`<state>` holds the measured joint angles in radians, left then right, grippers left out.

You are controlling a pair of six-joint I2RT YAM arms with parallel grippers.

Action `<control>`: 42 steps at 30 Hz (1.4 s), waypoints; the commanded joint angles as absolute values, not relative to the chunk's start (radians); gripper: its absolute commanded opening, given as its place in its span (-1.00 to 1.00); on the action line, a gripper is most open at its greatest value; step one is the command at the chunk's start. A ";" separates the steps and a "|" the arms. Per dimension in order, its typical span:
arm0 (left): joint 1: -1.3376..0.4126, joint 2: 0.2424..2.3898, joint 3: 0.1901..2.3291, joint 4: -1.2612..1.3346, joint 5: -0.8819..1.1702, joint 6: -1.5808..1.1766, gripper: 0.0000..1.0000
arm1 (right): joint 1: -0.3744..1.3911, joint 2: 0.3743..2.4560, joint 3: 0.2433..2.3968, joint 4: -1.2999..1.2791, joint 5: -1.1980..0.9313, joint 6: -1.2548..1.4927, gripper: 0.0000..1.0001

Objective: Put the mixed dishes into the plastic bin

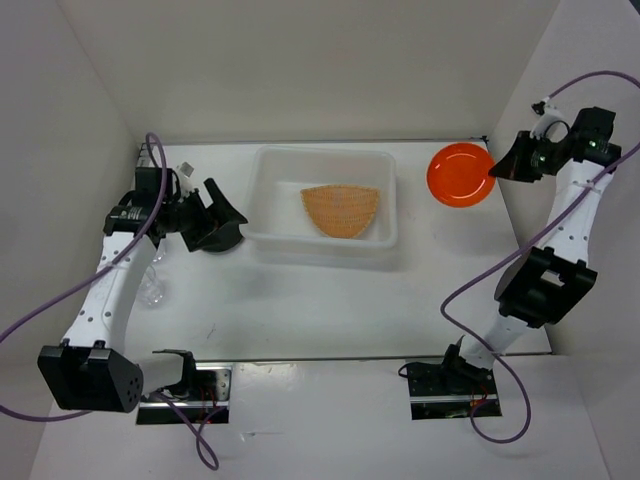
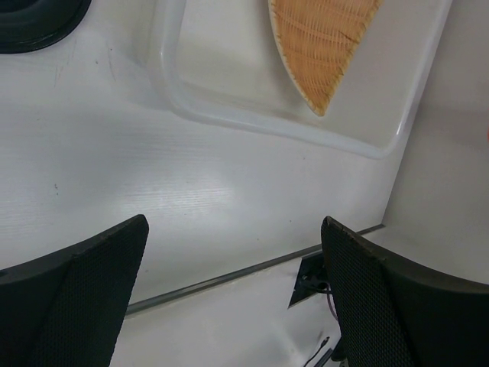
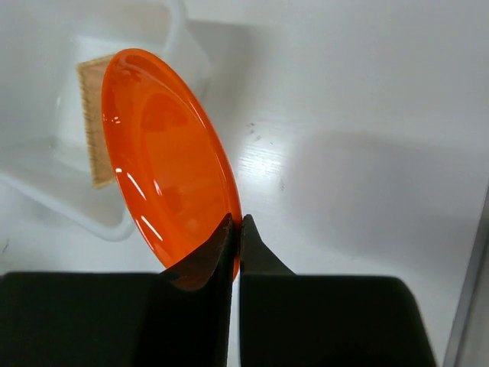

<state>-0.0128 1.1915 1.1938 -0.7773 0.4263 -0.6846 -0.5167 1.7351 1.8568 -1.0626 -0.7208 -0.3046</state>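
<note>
The plastic bin (image 1: 270, 225) stands at the middle back of the table with the tan woven basket tray (image 1: 340, 208) lying in it. My right gripper (image 1: 497, 170) is shut on the rim of the orange plate (image 1: 458, 175) and holds it in the air just right of the bin; the wrist view shows the plate (image 3: 164, 160) tilted on edge between the closed fingertips (image 3: 237, 225). My left gripper (image 1: 222, 218) is open and empty, left of the bin, over the black plate (image 1: 215, 242). A clear cup (image 1: 153, 290) sits by the left arm.
The left wrist view shows the bin's near rim (image 2: 229, 122), the basket tray (image 2: 325, 38), the black plate's edge (image 2: 30, 23) and the table's front edge strip (image 2: 229, 275). White walls enclose the table on three sides. Purple cables loop from both arms.
</note>
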 commanded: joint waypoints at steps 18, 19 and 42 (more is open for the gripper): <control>-0.008 1.105 1.330 -0.834 0.289 -0.698 1.00 | 0.075 2.149 2.417 -1.130 -0.615 -0.383 -1.00; -0.008 1.086 1.330 -0.844 0.288 -0.710 1.00 | 0.084 2.175 2.433 -1.140 -0.603 -0.394 -1.00; -0.008 0.864 1.172 -0.782 0.259 -0.640 1.00 | 0.278 2.582 2.761 -1.216 -0.249 -0.432 -1.00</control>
<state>-0.0116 0.8692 1.1732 -0.8753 0.2806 -0.7033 0.2943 2.5568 2.7491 -1.1797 -0.3077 -0.4179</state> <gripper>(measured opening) 1.001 0.022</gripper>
